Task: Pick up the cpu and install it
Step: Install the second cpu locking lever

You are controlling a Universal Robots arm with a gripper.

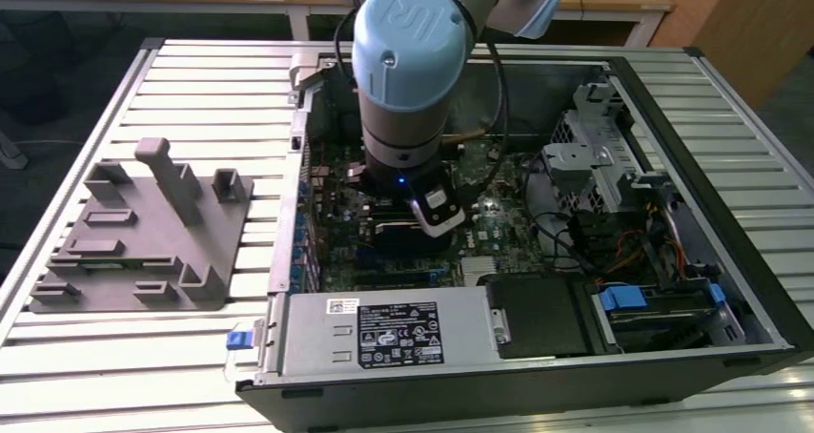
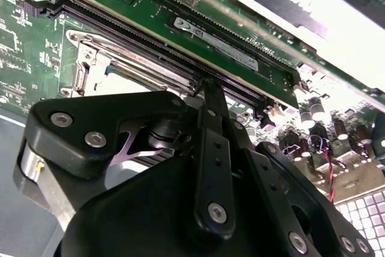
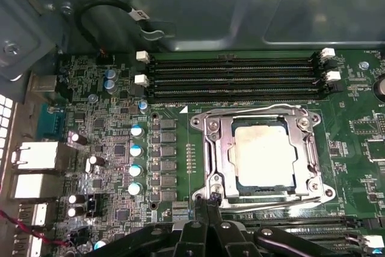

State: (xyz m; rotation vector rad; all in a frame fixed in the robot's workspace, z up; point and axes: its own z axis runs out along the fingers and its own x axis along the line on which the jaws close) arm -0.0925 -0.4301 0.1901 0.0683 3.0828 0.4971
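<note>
First wrist view puts the cpu point(image 3: 263, 153) seated in the mobo socket point(image 3: 263, 154), just beyond the tips of my gripper point(image 3: 213, 200), whose fingers look pressed together on nothing, approx at the socket's near-left corner.

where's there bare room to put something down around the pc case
Bare slatted table lies beyond the grey tray and in front of it, near the exterior view's left, and along the case's right side. Inside the case it is crowded: the arm stands over the motherboard, where the cpu sits in its socket.
</note>
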